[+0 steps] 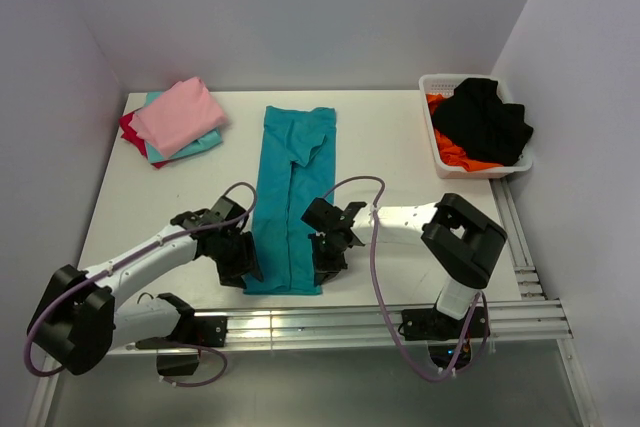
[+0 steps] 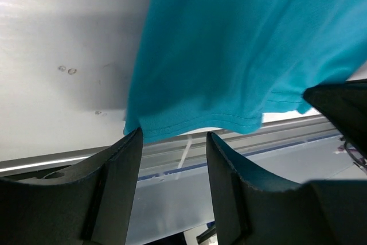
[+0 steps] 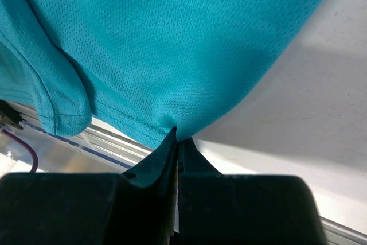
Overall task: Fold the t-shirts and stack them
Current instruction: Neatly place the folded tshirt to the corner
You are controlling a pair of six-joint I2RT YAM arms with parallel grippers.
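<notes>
The main teal t-shirt lies in a long narrow strip down the middle of the table, folded lengthwise. My left gripper is at its near left corner, open; in the left wrist view the hem hangs just beyond my spread gripper, its corner touching the left fingertip. My right gripper is at the near right corner. In the right wrist view it is shut on the hem of the teal shirt.
A stack of folded shirts sits at the far left: pink on top, lighter teal and red beneath. A white mesh basket with black and orange cloth stands at the far right. Metal rails run along the near edge.
</notes>
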